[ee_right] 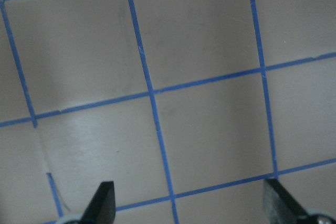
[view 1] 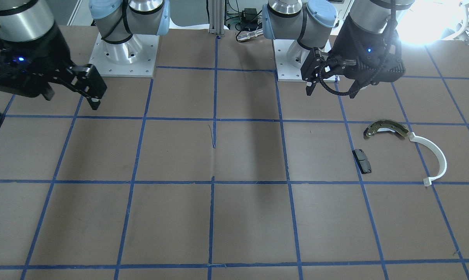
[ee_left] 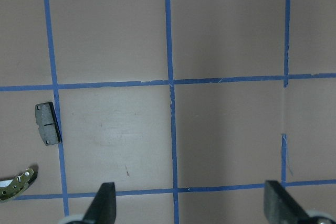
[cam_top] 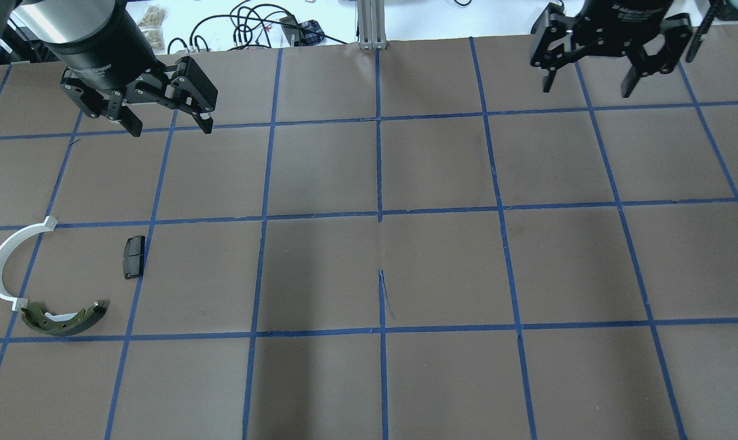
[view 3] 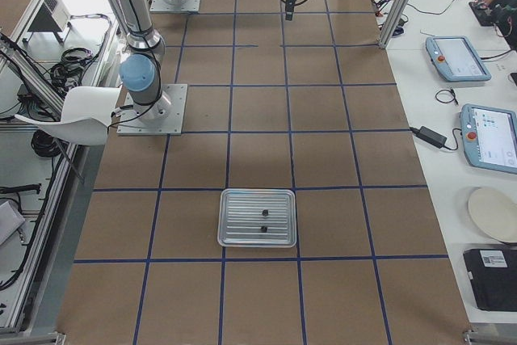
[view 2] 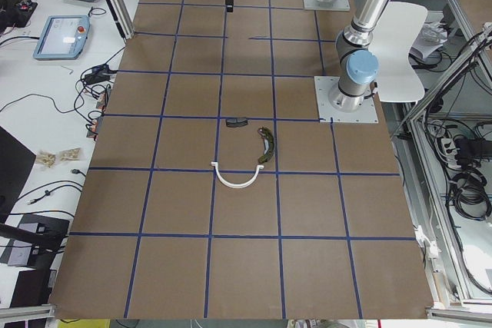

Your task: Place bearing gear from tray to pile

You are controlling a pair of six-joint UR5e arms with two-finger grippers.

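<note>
step: pre-pick — my left jaws and right jaws both released, empty | next: right jaws to tray [view 3: 257, 191] at tabletop [view 3: 258, 305] right edge — I pinch one tiny bearing gear [view 3: 265, 213]

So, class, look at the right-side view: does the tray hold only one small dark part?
No, the tray holds two, an upper dark part and a lower dark part, lying apart.
</note>
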